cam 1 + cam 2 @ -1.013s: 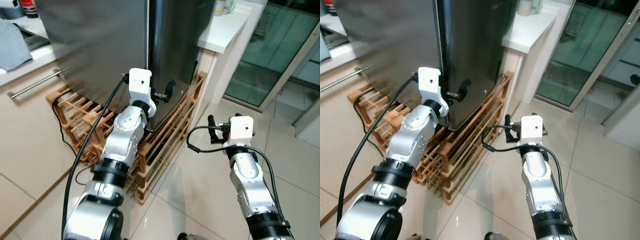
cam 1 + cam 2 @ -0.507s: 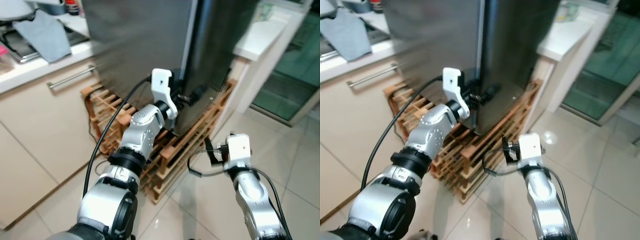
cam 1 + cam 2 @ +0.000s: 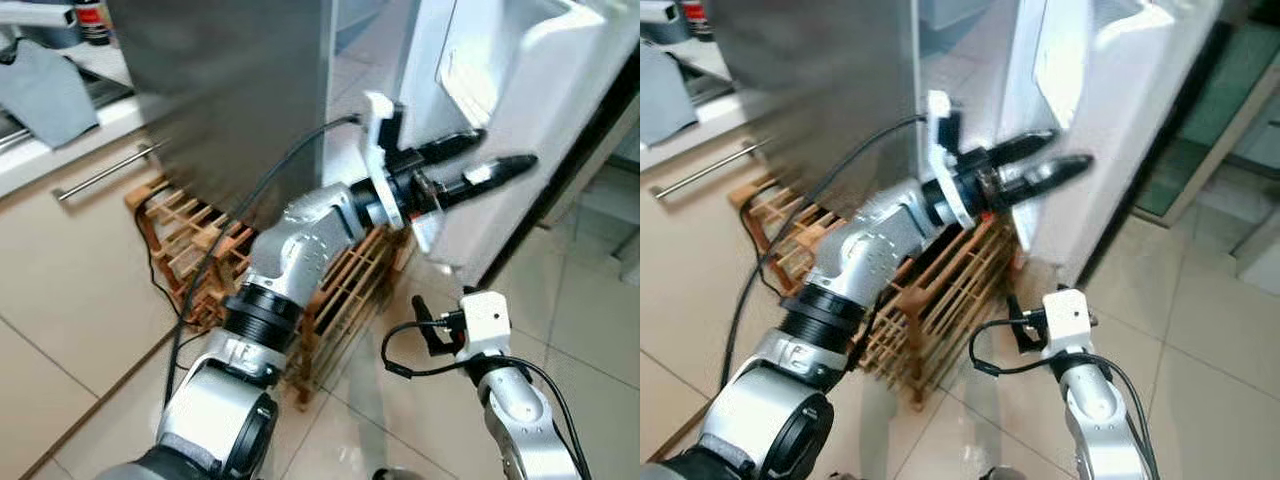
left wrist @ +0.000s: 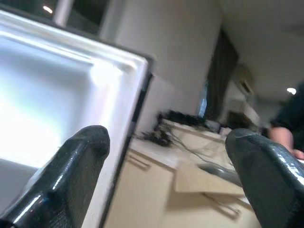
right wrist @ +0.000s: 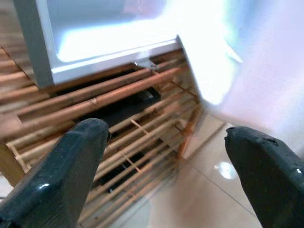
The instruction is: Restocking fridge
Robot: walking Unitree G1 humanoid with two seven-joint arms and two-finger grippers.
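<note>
Ahead of the robot, the stainless-steel fridge [image 3: 230,90] on its wooden slatted rack [image 3: 345,290], shut a second ago, now has its white-lined door [image 3: 520,110] swung right, the left gripper [image 3: 480,165] released against it, the right gripper [image 3: 428,325] spread low, so loading can begin.

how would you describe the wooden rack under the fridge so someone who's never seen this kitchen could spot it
Start at the tall steel fridge whose white-lined door stands open beside the left gripper. Directly beneath it, on the tiled floor, sits the wooden rack. It is a low lattice of reddish-brown slats, unlike the smooth cream cabinet next to it.
</note>
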